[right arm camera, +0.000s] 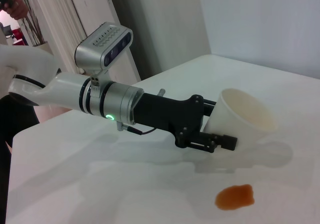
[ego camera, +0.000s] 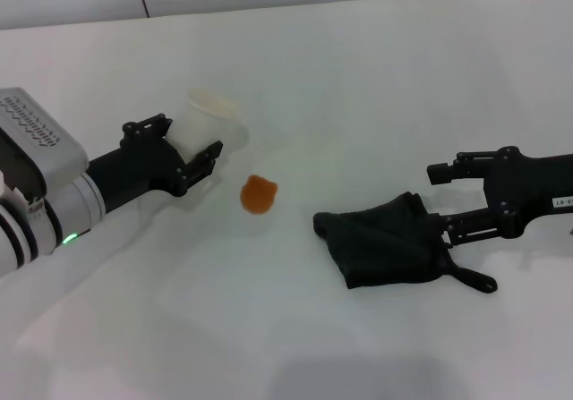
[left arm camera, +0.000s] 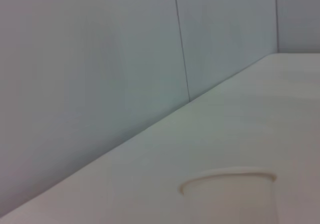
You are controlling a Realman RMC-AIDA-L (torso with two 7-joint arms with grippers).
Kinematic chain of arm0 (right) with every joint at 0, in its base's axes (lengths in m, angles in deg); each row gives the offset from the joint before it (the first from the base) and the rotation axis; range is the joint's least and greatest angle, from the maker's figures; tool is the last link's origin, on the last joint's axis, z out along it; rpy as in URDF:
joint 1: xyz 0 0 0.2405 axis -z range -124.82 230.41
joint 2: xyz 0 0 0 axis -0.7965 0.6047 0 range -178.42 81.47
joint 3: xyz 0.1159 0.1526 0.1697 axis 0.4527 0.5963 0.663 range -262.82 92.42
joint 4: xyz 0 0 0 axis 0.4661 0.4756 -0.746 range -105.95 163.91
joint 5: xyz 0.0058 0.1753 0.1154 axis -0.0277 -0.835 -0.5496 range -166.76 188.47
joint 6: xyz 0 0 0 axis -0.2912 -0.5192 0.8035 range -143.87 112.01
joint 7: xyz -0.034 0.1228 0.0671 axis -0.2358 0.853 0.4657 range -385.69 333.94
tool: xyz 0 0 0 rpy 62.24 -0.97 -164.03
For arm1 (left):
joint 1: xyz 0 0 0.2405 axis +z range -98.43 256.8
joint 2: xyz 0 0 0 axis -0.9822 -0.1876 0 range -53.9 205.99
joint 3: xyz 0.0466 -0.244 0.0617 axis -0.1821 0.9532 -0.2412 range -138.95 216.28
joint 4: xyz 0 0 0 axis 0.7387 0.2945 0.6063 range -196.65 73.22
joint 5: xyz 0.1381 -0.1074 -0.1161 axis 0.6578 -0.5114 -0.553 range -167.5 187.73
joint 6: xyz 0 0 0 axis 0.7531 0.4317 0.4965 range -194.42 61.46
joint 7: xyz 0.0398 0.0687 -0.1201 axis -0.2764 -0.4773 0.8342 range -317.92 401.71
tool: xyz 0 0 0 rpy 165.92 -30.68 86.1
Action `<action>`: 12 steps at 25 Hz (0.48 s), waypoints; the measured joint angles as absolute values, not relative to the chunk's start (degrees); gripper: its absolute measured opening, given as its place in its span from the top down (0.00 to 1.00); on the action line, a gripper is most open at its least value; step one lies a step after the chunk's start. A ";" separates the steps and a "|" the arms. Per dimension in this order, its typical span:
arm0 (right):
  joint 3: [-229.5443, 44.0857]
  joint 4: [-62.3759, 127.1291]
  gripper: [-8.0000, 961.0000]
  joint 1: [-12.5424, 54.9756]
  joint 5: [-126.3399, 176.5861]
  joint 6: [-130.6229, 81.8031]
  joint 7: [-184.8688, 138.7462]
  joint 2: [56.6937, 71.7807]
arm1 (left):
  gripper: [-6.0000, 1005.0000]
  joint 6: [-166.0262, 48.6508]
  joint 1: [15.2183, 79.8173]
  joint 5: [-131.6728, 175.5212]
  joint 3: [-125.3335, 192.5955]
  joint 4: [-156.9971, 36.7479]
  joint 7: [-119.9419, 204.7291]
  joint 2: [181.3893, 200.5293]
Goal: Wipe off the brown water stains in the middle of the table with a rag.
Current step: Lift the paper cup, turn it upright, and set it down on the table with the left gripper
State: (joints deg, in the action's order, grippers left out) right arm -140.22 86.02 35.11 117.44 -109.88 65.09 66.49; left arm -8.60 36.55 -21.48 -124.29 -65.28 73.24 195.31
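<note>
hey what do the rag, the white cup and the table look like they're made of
The rag: soft matte black cloth, bunched in folds. The white cup, in the left hand: probably thin paper with a rolled rim, matte. The table: smooth white hard surface, faintly glossy; the material itself is unclear.

The left gripper [ego camera: 192, 145] reaches in low from the left of the paper cup [ego camera: 208, 124], its fingers closed around the cup's wall; the right gripper [ego camera: 439, 205], level and spread, hovers at the rag's right end.
</note>
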 joint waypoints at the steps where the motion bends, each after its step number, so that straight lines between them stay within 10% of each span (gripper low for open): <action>1: -140.22 86.02 0.15 35.06 117.47 -109.85 65.09 66.49 | 0.44 -8.68 36.69 -21.47 -124.29 -65.21 73.24 195.31; 12: -140.22 86.02 0.16 34.96 117.62 -109.66 65.11 66.49 | 0.45 -8.74 38.32 -20.81 -124.25 -64.96 73.55 195.31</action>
